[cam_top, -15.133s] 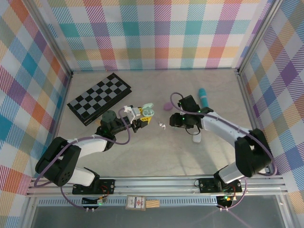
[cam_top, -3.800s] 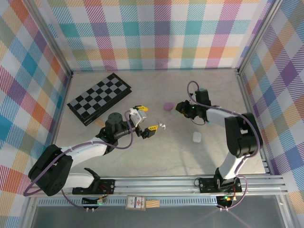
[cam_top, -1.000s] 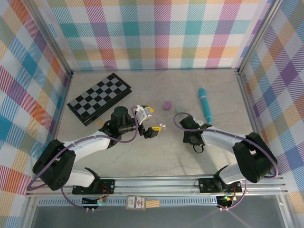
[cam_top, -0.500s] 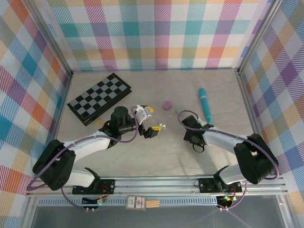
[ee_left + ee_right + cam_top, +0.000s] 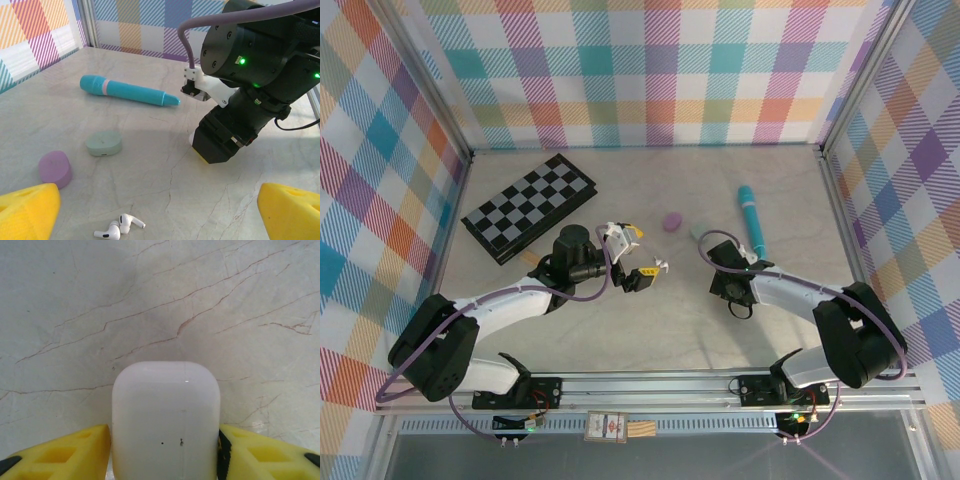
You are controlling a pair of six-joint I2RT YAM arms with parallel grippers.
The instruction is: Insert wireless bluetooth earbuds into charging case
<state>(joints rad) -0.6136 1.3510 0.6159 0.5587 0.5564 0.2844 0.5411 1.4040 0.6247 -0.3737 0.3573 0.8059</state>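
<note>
Far left, the folded chessboard [image 5: 530, 205] lies at an angle on the marble table [image 5: 650, 340], well clear of the work.

Next along is my left gripper [image 5: 635, 252], held well above the table and pointing toward the right arm. Its yellow fingers [image 5: 27, 210] are spread wide apart with nothing between them but bare table. From its wrist camera I see one fingertip in each bottom corner.

The earbuds [image 5: 660, 266] lie just beyond that gripper's nearer fingertip. They are two small white buds, side by side and touching, flat on the table and outside any case. In the left wrist view they sit low in the frame, closer to the left-hand fingertip.

Past them, toward the back wall, a purple pebble-shaped case [image 5: 55, 168] and a pale green one [image 5: 103, 143] rest near each other, both shut.

Then comes my right gripper [image 5: 165, 452], pointing straight down at the table. Its wrist camera shows the white charging case [image 5: 165, 410] standing between the yellow fingers [image 5: 60, 452]. Both are closed in against its sides, and I can make out no gap on either one. The case's lid is shut, and the case is some way from the earbuds.

Furthest right, a teal pen [image 5: 751, 220] lies on the table behind the right gripper.
</note>
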